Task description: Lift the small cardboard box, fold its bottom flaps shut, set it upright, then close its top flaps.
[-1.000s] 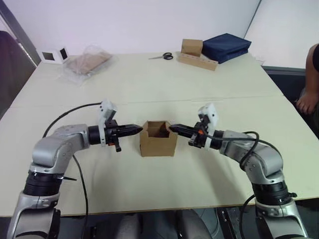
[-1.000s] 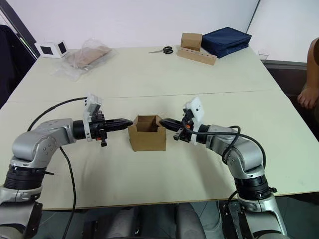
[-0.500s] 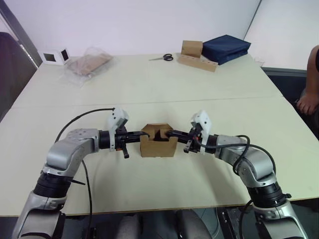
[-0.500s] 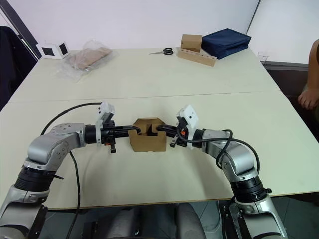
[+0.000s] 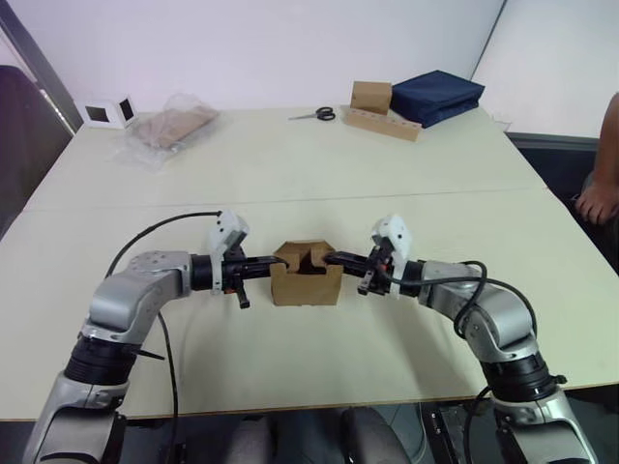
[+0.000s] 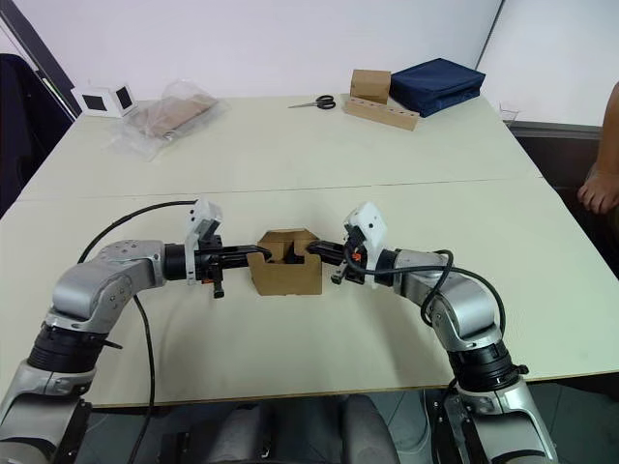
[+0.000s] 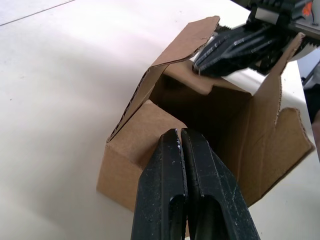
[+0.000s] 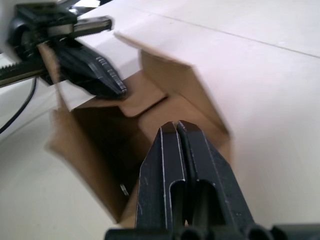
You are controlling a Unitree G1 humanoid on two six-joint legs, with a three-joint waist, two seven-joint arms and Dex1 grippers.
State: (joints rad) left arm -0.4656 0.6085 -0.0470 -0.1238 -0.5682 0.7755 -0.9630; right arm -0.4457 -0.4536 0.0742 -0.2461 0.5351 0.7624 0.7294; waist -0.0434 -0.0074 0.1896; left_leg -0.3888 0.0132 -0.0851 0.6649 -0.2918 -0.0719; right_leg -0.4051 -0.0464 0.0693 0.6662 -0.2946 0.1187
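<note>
End effectors (image 5: 274, 261) press small cardboard box (image 5: 306, 280) flaps, interior shadowed.

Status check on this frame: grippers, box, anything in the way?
Left gripper shut, right gripper shut, each pressing a side flap inward. Small cardboard box upright on table, top partly folded, not closed. Nothing near the box in the way.

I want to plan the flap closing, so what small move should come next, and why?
Probably press both side flaps further down and inward. The left hand and right hand, fingers shut, rest on opposite side flaps of the small cardboard box, which are partly folded; the opening between them is not yet closed.
</note>
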